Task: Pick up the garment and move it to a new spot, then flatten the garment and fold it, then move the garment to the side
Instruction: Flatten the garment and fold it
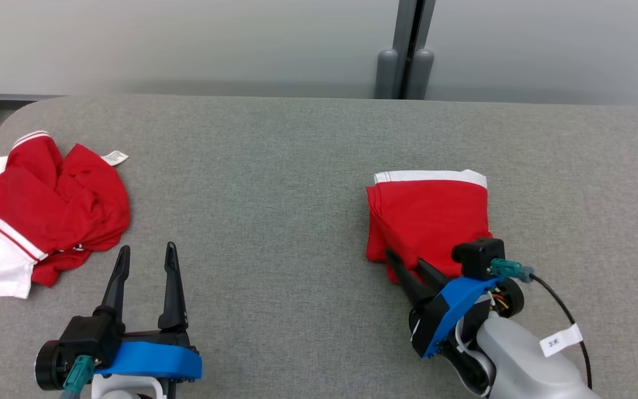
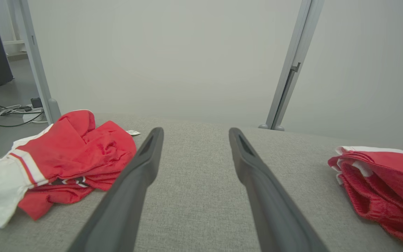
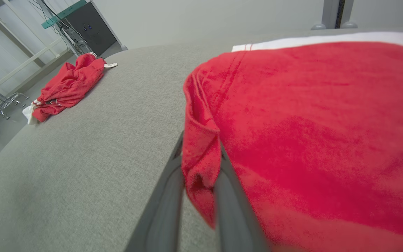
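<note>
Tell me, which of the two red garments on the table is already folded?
The right garment, at the right gripper: a flat rectangle with a white band on its far edge. The left garment lies in a crumpled heap.

Red folded garment (image 1: 430, 221), white band (image 1: 430, 177), grey table (image 1: 274, 194), dark fingers (image 1: 172, 288)

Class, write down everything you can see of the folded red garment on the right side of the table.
The folded garment is red cloth that looks soft and slightly fuzzy. It is folded into a rough square of several layers, with a white band along its far edge. It lies flat on the grey table, right of centre. The right tool is closed on a fold of cloth at its near left corner.
</note>
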### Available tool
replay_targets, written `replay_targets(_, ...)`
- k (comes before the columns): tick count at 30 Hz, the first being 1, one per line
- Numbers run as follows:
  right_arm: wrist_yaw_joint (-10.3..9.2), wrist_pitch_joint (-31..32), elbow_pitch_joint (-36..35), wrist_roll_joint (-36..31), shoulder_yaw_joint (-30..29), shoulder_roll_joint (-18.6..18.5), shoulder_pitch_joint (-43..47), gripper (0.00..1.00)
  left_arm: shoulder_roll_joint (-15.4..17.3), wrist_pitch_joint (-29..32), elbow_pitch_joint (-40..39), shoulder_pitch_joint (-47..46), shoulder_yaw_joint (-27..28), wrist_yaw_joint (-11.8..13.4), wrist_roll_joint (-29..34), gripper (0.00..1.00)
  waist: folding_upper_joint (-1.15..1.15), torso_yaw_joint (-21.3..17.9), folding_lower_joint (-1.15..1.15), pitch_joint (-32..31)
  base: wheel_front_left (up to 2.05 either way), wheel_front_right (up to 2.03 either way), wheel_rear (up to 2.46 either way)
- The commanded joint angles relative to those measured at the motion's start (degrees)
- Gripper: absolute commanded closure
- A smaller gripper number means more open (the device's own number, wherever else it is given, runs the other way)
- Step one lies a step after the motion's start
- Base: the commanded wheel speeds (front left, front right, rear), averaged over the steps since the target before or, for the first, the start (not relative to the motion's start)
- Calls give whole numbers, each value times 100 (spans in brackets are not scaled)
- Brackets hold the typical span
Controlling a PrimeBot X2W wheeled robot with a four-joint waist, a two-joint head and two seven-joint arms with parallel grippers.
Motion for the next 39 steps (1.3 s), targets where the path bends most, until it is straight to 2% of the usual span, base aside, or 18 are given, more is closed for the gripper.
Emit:
replay_targets(1, 3, -83, -111, -82, 81, 0, 114, 0, -4, -16, 11, 3, 9, 17, 0, 0, 0, -66, 0, -26, 0, 0, 0)
replay_targets(5, 3, -140, -300, -224, 127, -76, 220, 0, -3, -16, 26, -46, 29, -11, 27, 0, 0, -134, 0, -60, 0, 0, 0)
replay_targets(8, 3, -170, -577, -365, -46, -187, 333, 0, -3, -16, 31, -55, 62, -25, 47, 0, 0, -213, 0, -109, 0, 0, 0)
replay_targets(18, 3, -171, -1952, -1353, -1694, -387, 1314, 0, -3, -16, 9, 64, 174, -34, 142, 0, 0, -625, 0, -277, 0, 0, 0)
replay_targets(28, 3, -172, -2843, -2138, -3176, -74, 2231, 0, 1, -16, 132, 105, 291, -53, 335, 0, 0, -960, 0, -499, 0, 0, 0)
replay_targets(39, 3, -168, -3409, -2927, -3962, 390, 3029, 0, 52, -16, 150, 375, 334, 4, 609, 0, 0, -939, 0, -745, 0, 0, 0)
